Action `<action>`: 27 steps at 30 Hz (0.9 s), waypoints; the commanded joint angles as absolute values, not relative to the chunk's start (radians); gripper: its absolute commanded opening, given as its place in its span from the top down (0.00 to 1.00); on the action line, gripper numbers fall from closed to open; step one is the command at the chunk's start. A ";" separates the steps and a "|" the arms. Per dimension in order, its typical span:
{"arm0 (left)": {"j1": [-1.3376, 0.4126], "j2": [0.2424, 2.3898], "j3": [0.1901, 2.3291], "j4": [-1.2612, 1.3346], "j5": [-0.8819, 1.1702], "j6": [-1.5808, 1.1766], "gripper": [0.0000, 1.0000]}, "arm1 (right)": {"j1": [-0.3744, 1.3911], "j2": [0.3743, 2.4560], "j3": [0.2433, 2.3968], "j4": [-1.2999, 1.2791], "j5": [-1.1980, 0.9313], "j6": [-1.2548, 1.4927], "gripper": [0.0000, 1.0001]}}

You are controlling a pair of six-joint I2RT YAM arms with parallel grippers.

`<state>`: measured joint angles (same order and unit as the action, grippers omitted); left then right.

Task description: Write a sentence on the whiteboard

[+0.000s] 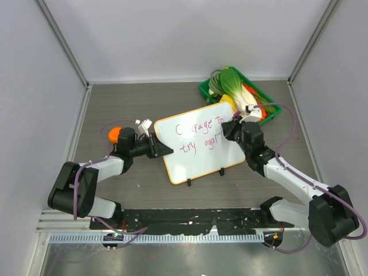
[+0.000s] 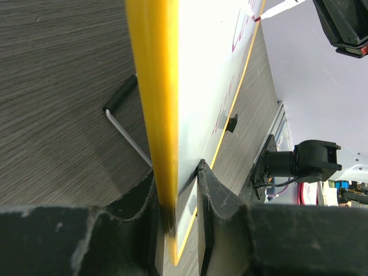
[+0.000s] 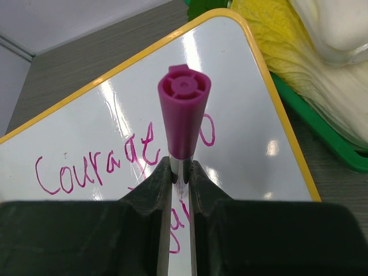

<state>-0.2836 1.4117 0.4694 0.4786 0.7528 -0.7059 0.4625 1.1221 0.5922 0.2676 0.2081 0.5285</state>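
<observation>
The whiteboard [image 1: 198, 150] with its thin orange frame stands tilted at the table's middle, two black clips on its near edge. My left gripper [image 1: 165, 150] is shut on the board's left edge; in the left wrist view the jaws [image 2: 178, 192] pinch the yellow-orange frame [image 2: 152, 86]. My right gripper [image 1: 233, 127] is shut on a purple-capped marker [image 3: 184, 109] at the board's right side, by the second line. The sentence [image 1: 198, 133] reads "Courage to" above "try agai" in pink; the right wrist view shows "Courage" [image 3: 92, 167], and its fingers hide part of the lower line.
A green basket [image 1: 270, 112] of vegetables sits behind the board's right corner, and a pale cabbage [image 3: 287, 52] lies close to the marker. An orange object [image 1: 115, 134] sits by the left wrist. A metal stand leg [image 2: 123, 123] juts behind the board. Grey walls enclose the table.
</observation>
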 commanded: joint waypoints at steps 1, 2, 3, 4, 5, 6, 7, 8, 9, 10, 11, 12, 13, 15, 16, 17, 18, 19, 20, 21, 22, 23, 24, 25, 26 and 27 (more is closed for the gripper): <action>-0.291 1.450 0.449 0.341 0.558 -0.566 1.00 | 0.460 1.118 0.591 0.307 0.247 0.532 0.99; -0.291 1.450 0.451 0.341 0.557 -0.566 1.00 | 0.462 1.111 0.594 0.302 0.242 0.531 0.99; -0.293 1.450 0.453 0.341 0.558 -0.566 1.00 | 0.460 1.103 0.595 0.299 0.236 0.532 0.99; -0.291 1.450 0.453 0.341 0.558 -0.566 1.00 | 0.460 1.092 0.595 0.293 0.239 0.531 0.99; -0.291 1.451 0.453 0.341 0.558 -0.566 1.00 | 0.460 1.082 0.594 0.293 0.239 0.535 0.99; -0.291 1.450 0.453 0.341 0.558 -0.566 1.00 | 0.460 1.068 0.591 0.290 0.238 0.534 0.99; -0.293 1.448 0.451 0.341 0.558 -0.566 1.00 | 0.460 1.060 0.591 0.285 0.242 0.534 0.99; -0.293 1.450 0.449 0.341 0.558 -0.566 1.00 | 0.462 1.046 0.589 0.278 0.241 0.535 0.99; -0.291 1.447 0.451 0.341 0.557 -0.566 1.00 | 0.460 1.040 0.589 0.273 0.247 0.534 0.99; -0.291 1.447 0.451 0.341 0.557 -0.566 1.00 | 0.459 1.031 0.586 0.264 0.248 0.531 0.99; -0.291 1.448 0.451 0.341 0.557 -0.566 1.00 | 0.460 1.028 0.587 0.259 0.255 0.529 0.99; -0.291 1.450 0.453 0.341 0.558 -0.568 1.00 | 0.462 1.023 0.584 0.255 0.258 0.523 0.99; -0.291 1.450 0.453 0.341 0.558 -0.566 1.00 | 0.460 1.023 0.581 0.253 0.262 0.520 0.99; -0.291 1.448 0.451 0.341 0.558 -0.566 1.00 | 0.462 1.031 0.578 0.252 0.264 0.515 0.99; -0.291 1.448 0.451 0.342 0.558 -0.566 1.00 | 0.460 1.032 0.577 0.252 0.264 0.518 0.99; -0.291 1.450 0.451 0.342 0.558 -0.568 1.00 | 0.459 1.043 0.577 0.253 0.261 0.520 0.99; -0.291 1.448 0.451 0.342 0.558 -0.566 1.00 | 0.459 1.049 0.577 0.256 0.262 0.519 0.99; -0.291 1.450 0.451 0.342 0.560 -0.568 1.00 | 0.459 1.057 0.575 0.259 0.264 0.517 0.99; -0.291 1.450 0.451 0.342 0.560 -0.566 1.00 | 0.459 1.060 0.574 0.264 0.264 0.517 0.99; -0.291 1.448 0.451 0.342 0.560 -0.568 1.00 | 0.457 1.068 0.572 0.265 0.264 0.517 0.99; -0.291 1.448 0.449 0.342 0.558 -0.566 1.00 | 0.457 1.069 0.571 0.270 0.262 0.518 0.99; -0.291 1.448 0.449 0.342 0.558 -0.566 1.00 | 0.460 1.075 0.572 0.273 0.262 0.518 0.99; -0.291 1.448 0.451 0.342 0.558 -0.566 1.00 | 0.460 1.078 0.572 0.273 0.259 0.518 0.99; -0.293 1.450 0.449 0.342 0.558 -0.566 1.00 | 0.459 1.080 0.569 0.273 0.261 0.518 0.99; -0.291 1.448 0.452 0.342 0.560 -0.568 1.00 | 0.459 1.083 0.568 0.276 0.259 0.517 0.99; -0.291 1.450 0.451 0.342 0.560 -0.566 1.00 | 0.460 1.085 0.563 0.276 0.261 0.514 0.99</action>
